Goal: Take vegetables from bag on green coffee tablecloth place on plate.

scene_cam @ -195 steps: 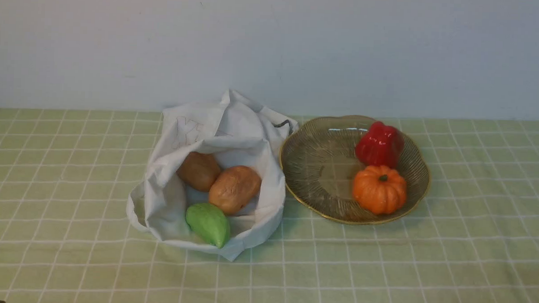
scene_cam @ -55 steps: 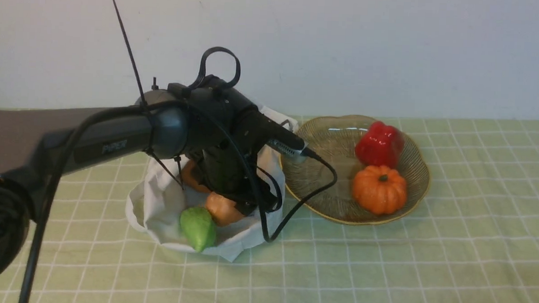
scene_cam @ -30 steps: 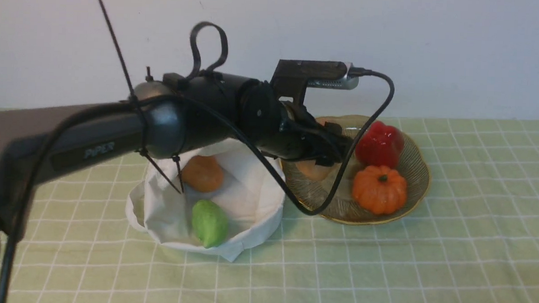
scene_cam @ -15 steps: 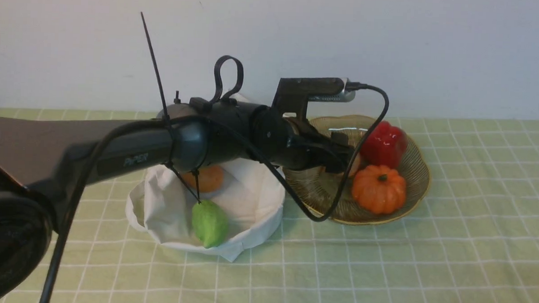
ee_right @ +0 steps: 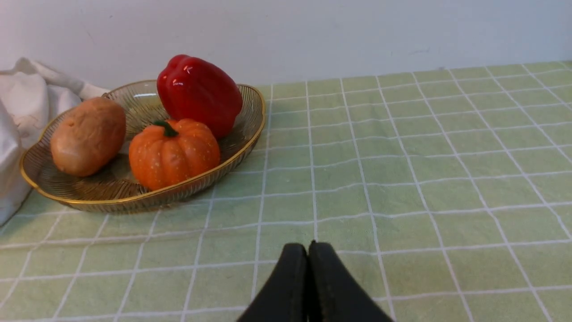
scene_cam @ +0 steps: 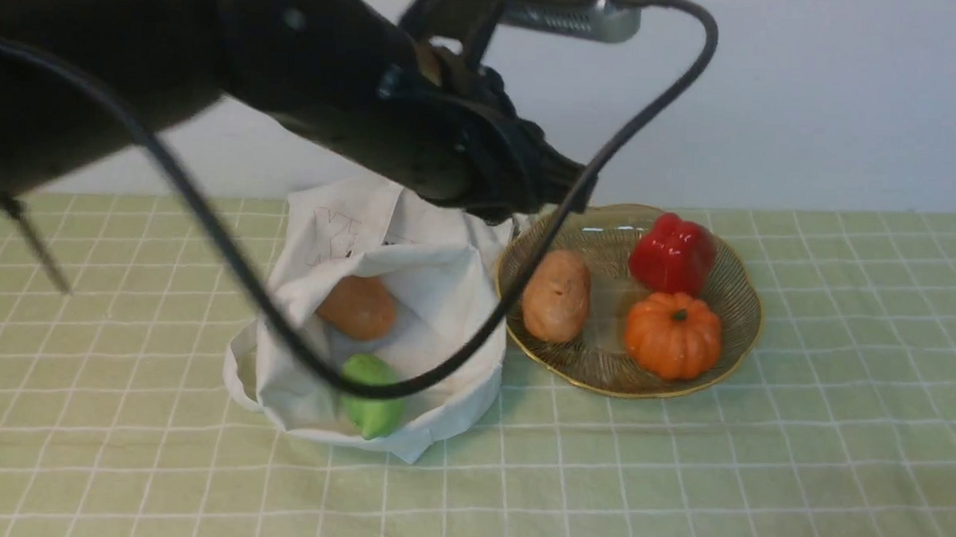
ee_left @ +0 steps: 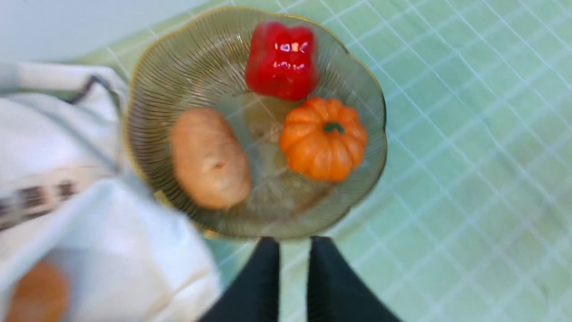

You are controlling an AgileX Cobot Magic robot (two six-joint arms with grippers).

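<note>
One tan potato (scene_cam: 556,295) lies on the left side of the ribbed, gold-rimmed plate (scene_cam: 598,233); it also shows in the left wrist view (ee_left: 210,158) and the right wrist view (ee_right: 88,136). The white bag (scene_cam: 422,266) stands open left of the plate on the green tablecloth (scene_cam: 757,485), holding the other potato (scene_cam: 357,306) and the green gourd (scene_cam: 373,418). My left gripper (scene_cam: 572,194) is raised above the gap between bag and plate; its fingers (ee_left: 268,277) stand a narrow gap apart, holding nothing. My right gripper (ee_right: 308,248) is shut and empty, low over the cloth right of the plate.
A red pepper (scene_cam: 673,253) and an orange pumpkin (scene_cam: 673,335) fill the right half of the plate. The left arm's black cable (scene_cam: 285,341) hangs across the bag's mouth. A white wall stands just behind the bag and plate.
My left gripper took a potato out of the bag, carried it right, let it go on the plate, and has now risen and pulled back toward the bag.
</note>
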